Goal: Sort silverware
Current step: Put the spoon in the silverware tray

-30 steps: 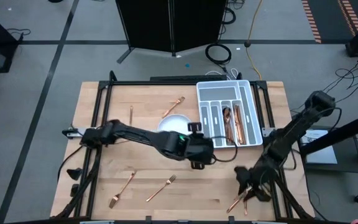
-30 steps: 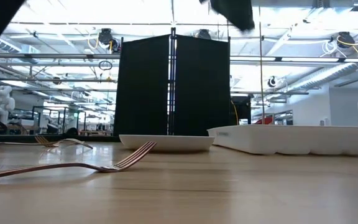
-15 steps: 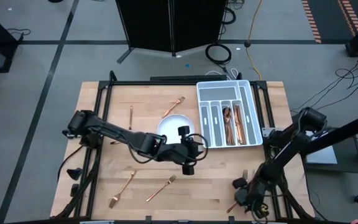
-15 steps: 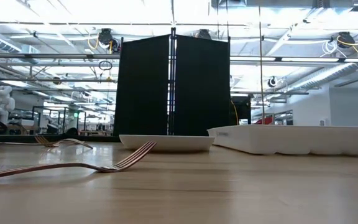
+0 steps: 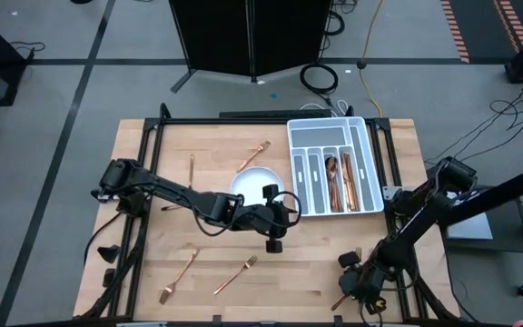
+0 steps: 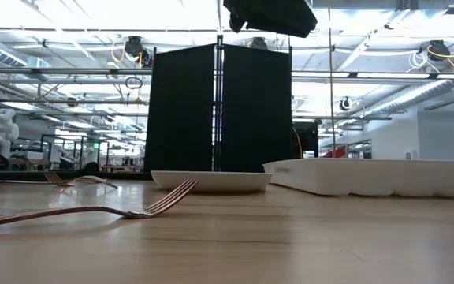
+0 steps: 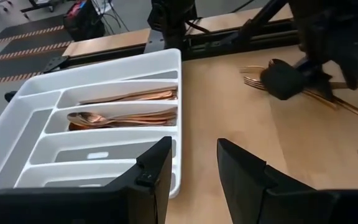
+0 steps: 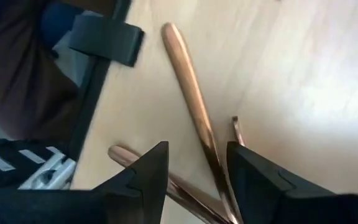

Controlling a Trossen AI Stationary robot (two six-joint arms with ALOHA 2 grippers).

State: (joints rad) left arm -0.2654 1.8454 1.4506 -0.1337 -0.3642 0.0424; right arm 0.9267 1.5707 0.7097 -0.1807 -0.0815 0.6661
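Copper silverware (image 7: 126,116) in unlabelled white tray (image 7: 36,99), wooden table (image 5: 316,263)

From your left wrist you see the left gripper (image 7: 192,177) with its fingers (image 7: 157,171) parted over the tabletop (image 7: 229,106), nothing between them. The white tray (image 7: 36,158) holds copper spoons (image 7: 123,117) in one slot. Farther off, the right gripper (image 7: 284,79) sits over loose silverware (image 7: 340,102).
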